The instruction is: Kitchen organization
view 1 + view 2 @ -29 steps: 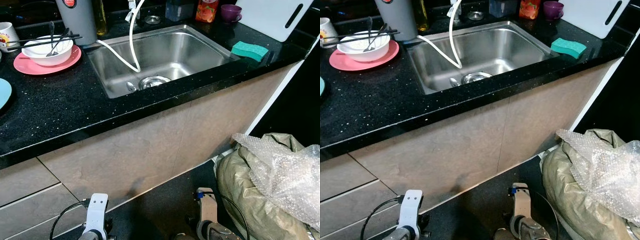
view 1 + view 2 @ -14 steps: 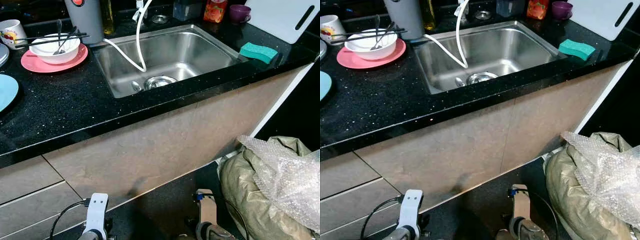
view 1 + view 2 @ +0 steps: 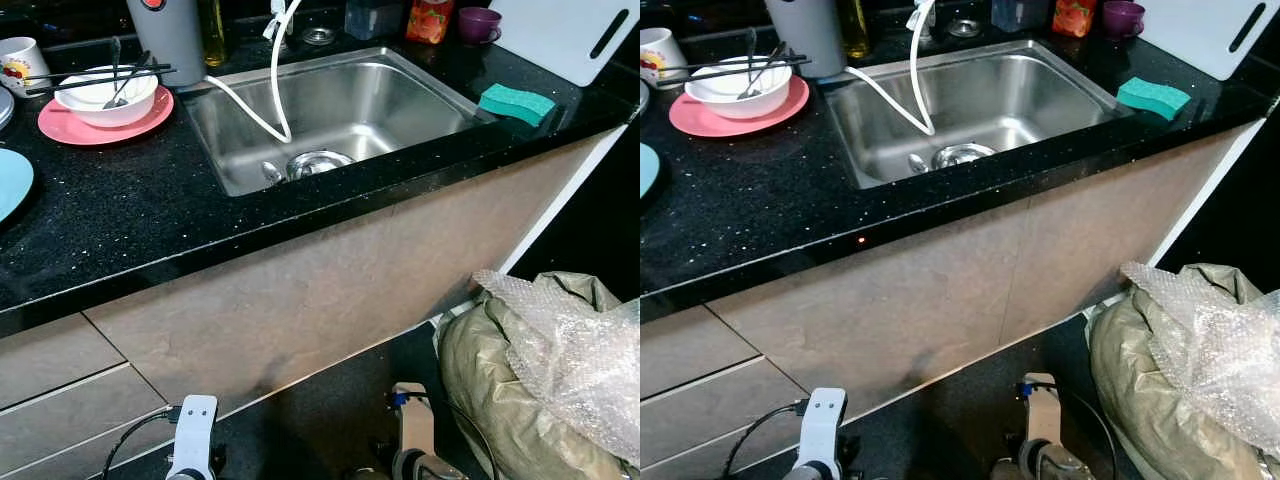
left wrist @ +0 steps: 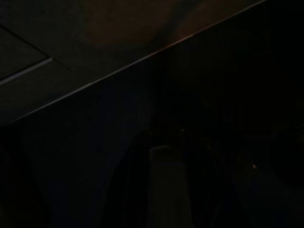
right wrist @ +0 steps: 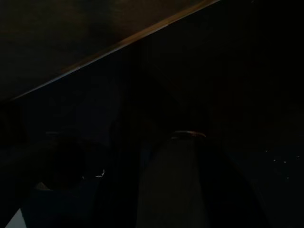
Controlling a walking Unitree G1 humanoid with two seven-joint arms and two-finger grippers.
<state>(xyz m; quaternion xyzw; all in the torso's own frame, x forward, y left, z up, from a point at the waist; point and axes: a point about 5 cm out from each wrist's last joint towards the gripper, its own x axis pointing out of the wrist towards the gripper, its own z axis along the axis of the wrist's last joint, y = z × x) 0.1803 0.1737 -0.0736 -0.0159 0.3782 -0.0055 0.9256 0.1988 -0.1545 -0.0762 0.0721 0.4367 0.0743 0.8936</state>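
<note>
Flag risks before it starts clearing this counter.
1. Chopsticks and a spoon rest loosely on the white bowl; lifting the bowl or the pink plate could tip them off.
2. The white hose trails into the sink and could snag an arm.
3. The bagged bundle on the floor crowds the robot's right side.

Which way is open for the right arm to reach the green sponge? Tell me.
From above, once the arm is raised: the right arm hangs low by the cabinet front, under the counter edge. The green sponge lies unobstructed on top.
</note>
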